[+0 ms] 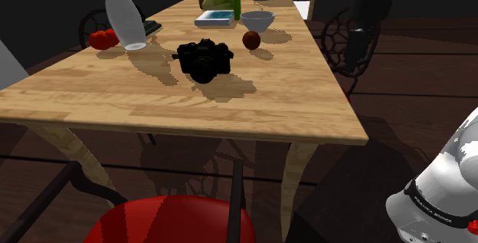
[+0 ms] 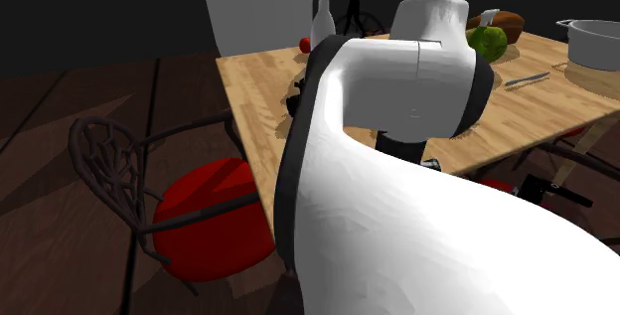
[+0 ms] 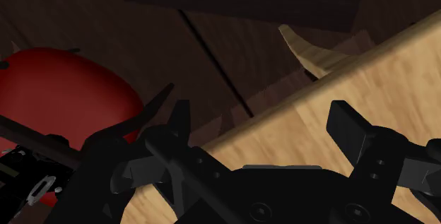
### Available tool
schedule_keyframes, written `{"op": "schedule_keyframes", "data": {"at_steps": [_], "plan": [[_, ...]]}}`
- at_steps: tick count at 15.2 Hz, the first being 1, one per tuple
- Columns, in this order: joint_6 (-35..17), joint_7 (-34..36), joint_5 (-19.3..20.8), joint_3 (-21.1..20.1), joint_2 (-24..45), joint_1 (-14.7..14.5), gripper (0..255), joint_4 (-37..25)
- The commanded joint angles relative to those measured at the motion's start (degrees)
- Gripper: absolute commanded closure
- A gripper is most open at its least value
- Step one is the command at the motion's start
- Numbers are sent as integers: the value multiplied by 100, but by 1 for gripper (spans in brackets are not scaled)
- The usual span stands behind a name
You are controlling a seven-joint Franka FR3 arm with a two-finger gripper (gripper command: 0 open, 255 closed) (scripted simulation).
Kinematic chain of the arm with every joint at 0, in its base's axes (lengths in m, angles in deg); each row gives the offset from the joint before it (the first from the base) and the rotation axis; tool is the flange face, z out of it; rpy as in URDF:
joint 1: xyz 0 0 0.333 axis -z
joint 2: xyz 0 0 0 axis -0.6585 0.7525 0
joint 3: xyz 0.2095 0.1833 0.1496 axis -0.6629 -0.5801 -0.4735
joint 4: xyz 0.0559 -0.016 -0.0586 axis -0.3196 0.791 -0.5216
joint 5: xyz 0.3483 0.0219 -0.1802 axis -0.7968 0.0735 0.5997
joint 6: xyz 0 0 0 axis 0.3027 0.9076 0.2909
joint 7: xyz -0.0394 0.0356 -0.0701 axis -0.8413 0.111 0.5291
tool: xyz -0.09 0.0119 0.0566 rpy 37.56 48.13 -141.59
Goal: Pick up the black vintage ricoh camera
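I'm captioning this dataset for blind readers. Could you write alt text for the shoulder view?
A black camera sits near the middle of a wooden table, nothing touching it. Beyond it stand a white bottle, a white bowl and a round brown object; a red chair seat shows in front.

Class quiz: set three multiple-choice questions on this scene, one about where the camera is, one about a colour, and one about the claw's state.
1. The camera rests on: A the floor; B the wooden table; C a shelf.
2. The chair seat is: A red; B blue; C green.
3. The claw is: A shut on the camera; B shut on a bowl; C open, empty.
Answers: B, it sits mid-table in the shoulder view; A, the seat below the table edge is red; C, the wrist view shows its fingers apart with nothing between.
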Motion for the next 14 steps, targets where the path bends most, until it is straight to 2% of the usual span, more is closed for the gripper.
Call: {"op": "schedule_keyframes", "data": {"at_steps": [1,7,14], "plan": [[0,0,0,0,0,0,0,0],[-280,-164,-122,-192,1284,-218,0,-1055],[-302,-332,-170,-444,2718,-435,0,-2529]]}}
